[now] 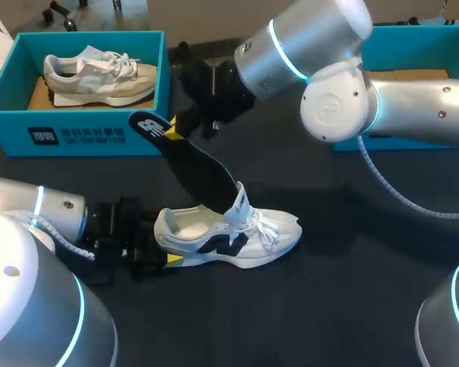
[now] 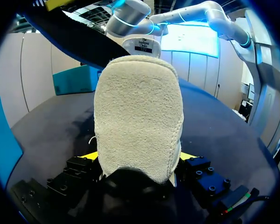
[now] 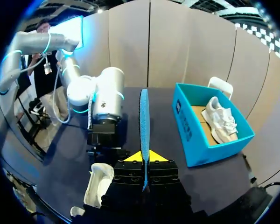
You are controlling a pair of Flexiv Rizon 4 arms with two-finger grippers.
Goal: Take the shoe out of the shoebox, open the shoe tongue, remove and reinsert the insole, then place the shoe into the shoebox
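Note:
A white shoe [image 1: 233, 233] with dark side markings lies on the black table, toe to the right and tongue raised. My left gripper [image 1: 164, 243] clasps its heel from both sides; in the left wrist view the fuzzy heel [image 2: 137, 116] fills the space between the yellow tips of that gripper [image 2: 137, 161]. A dark insole [image 1: 203, 172] with a blue underside slants up from the shoe's opening to my right gripper [image 1: 170, 130], which is shut on its upper end. In the right wrist view the insole [image 3: 144, 121] stands edge-on between the tips of that gripper [image 3: 144, 157].
A teal shoebox [image 1: 76, 138] at the back left holds a second, beige shoe [image 1: 99, 73]. Another teal box [image 1: 413, 42] stands at the back right, partly behind my right arm [image 1: 329, 69].

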